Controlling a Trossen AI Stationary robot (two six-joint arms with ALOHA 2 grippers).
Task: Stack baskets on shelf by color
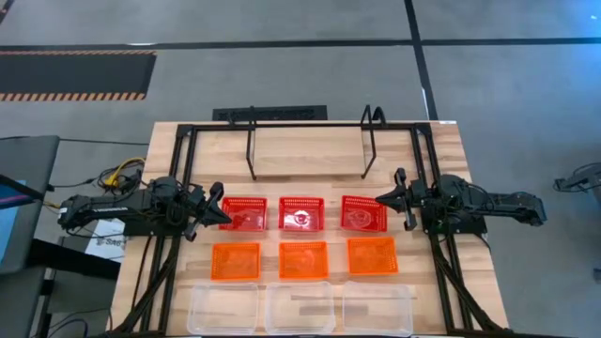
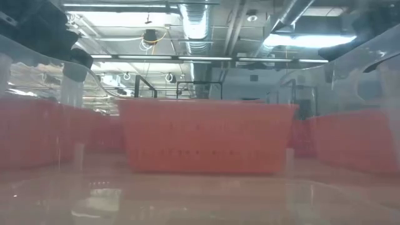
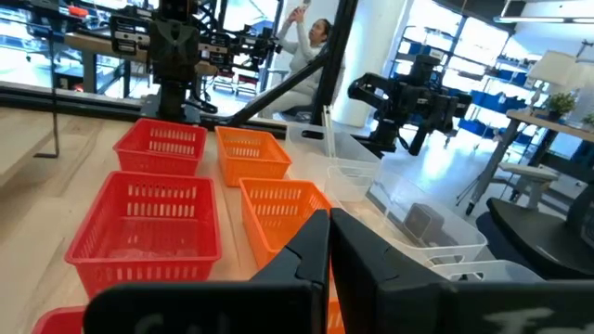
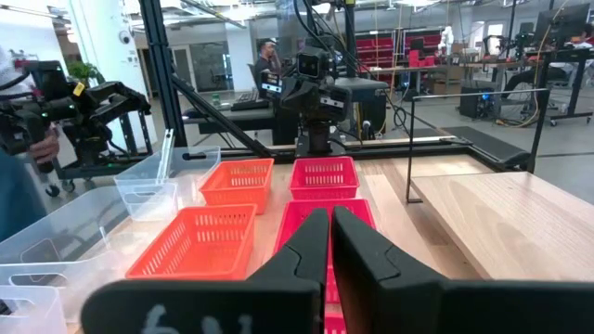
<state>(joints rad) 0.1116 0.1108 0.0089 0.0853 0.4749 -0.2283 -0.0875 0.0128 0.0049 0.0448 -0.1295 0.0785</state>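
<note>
Nine baskets sit in three rows on the table. The far row is red (image 1: 301, 214), the middle row orange (image 1: 303, 259), and the near row clear (image 1: 300, 307). Behind the red row stands the black wire shelf (image 1: 251, 155), with nothing on it. My left gripper (image 1: 220, 204) is shut and hovers at the left edge of the left red basket (image 1: 243, 214). My right gripper (image 1: 381, 199) is slightly open, at the right edge of the right red basket (image 1: 363, 214). In each wrist view, the fingers (image 3: 329, 243) (image 4: 329, 243) point along the red row toward the other arm.
A larger black tube frame (image 1: 188, 131) runs around the work area, with rails beside both arms. The low view looks through a clear basket wall at an orange basket (image 2: 206, 137). Bare wood lies under and behind the shelf. People are beyond the table (image 3: 306, 56), one holding a rig (image 4: 37, 121).
</note>
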